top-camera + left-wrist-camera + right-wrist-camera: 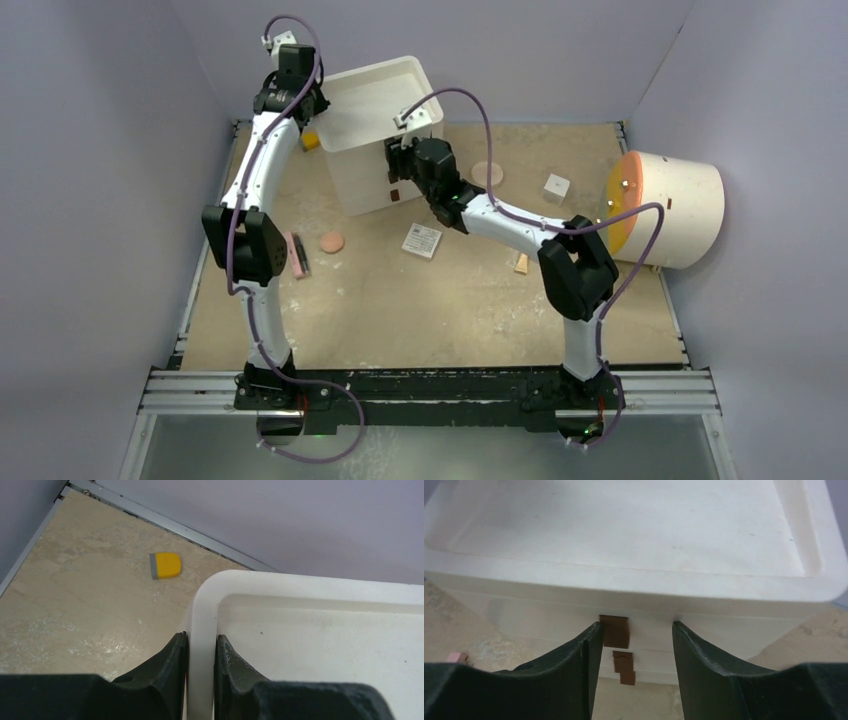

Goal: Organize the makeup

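Beige table (420,310): white bin (375,130), peach disc (332,242), probably lipstick (296,255).

white bin (372,180) sits at the back of the tan table (420,310), open side up, nothing seen inside. yellow block (311,141) just beside the bin's left back corner, on the table. brown tape patches (615,631) on the bin's front wall. big cream cylinder (685,210) well right of the bin, lying on its side, orange face (620,200) toward the bin. metal rail (430,392) far in front of the bin.

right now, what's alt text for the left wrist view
The left gripper pinches the rim of a white plastic bin near its rounded corner, one finger inside, one outside. Beyond, a small yellow block lies on the tan tabletop.
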You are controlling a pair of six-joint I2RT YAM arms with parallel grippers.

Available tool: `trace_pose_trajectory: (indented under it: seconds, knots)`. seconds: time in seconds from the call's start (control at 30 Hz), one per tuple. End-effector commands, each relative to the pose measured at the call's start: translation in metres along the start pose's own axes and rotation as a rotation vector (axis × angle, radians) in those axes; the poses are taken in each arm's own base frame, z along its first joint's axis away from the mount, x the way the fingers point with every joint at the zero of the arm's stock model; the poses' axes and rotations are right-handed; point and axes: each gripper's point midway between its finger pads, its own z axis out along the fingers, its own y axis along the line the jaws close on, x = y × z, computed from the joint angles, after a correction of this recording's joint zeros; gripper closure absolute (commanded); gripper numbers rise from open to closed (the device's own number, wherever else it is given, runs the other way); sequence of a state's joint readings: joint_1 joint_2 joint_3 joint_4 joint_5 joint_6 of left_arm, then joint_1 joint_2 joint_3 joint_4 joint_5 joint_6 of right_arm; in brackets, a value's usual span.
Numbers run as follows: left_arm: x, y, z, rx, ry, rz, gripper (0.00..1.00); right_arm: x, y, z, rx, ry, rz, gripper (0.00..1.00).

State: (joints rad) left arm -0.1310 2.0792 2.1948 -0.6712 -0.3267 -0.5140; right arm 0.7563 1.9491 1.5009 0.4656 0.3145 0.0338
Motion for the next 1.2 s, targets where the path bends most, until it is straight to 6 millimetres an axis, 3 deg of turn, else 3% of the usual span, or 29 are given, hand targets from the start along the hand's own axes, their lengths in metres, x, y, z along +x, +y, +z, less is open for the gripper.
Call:
trace_pose_trajectory:
  seconds: [0.0, 0.07, 0.17, 0.33, 0.7, 0.9, 1.17]
  knots:
    - [-0.009, 0.014, 0.005, -0.026, 0.004, -0.08, 1.0, -0.014, -0.028, 0.009, -0.037, -0.039, 0.086, 0.44]
    - [-0.009, 0.014, 0.006, -0.027, 0.003, -0.08, 1.0, -0.011, -0.03, 0.011, -0.055, -0.034, 0.092, 0.53]
    - [-0.008, 0.014, 0.007, -0.029, 0.003, -0.081, 1.0, -0.01, -0.025, 0.015, -0.098, -0.029, 0.093, 0.55]
    - [-0.007, 0.015, 0.01, -0.034, 0.002, -0.086, 1.0, -0.009, -0.005, 0.019, -0.204, -0.027, 0.106, 0.47]
    - [-0.003, 0.016, 0.022, -0.058, 0.008, -0.094, 1.0, -0.016, 0.025, 0.003, -0.381, -0.058, 0.131, 0.3]
    - [-0.003, 0.015, 0.024, -0.054, 0.007, -0.092, 1.0, -0.022, 0.035, -0.001, -0.426, -0.065, 0.142, 0.29]
    - [-0.002, 0.016, 0.021, -0.054, 0.01, -0.09, 1.0, -0.013, 0.024, 0.016, -0.349, -0.069, 0.13, 0.35]
